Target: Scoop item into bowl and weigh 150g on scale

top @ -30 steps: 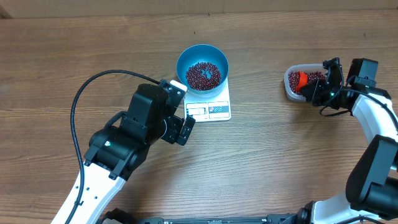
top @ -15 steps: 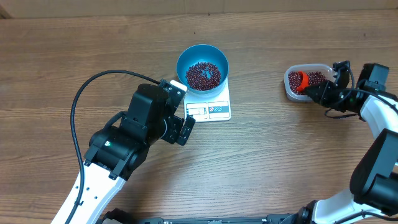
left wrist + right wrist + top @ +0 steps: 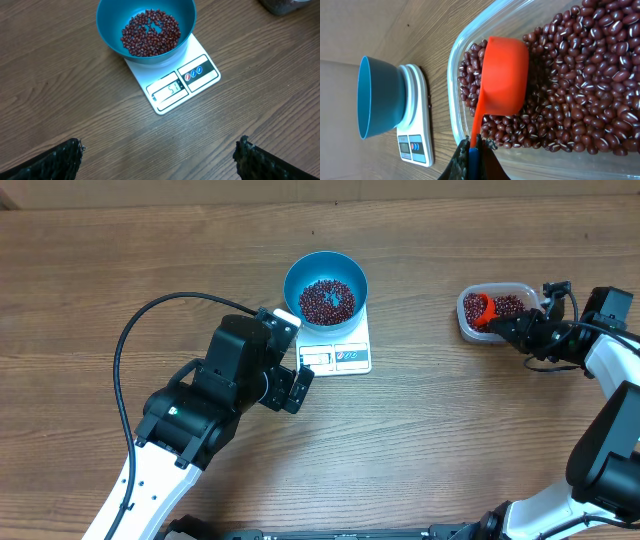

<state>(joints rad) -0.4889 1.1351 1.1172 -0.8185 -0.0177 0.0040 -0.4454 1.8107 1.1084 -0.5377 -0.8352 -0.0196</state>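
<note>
Gripping the thin handle of the orange scoop (image 3: pixel 505 75), the right gripper (image 3: pixel 474 149) is shown closed, with the cup resting among the beans (image 3: pixel 590 100) in the clear tub (image 3: pixel 454 100). The beans are judged light, hard and free-rolling, so best carried level in the scoop. A further portion lies in the blue bowl (image 3: pixel 107 30) on the scale (image 3: pixel 200 75). The left gripper (image 3: pixel 157 157) hangs wide open nearby, holding nothing.
</note>
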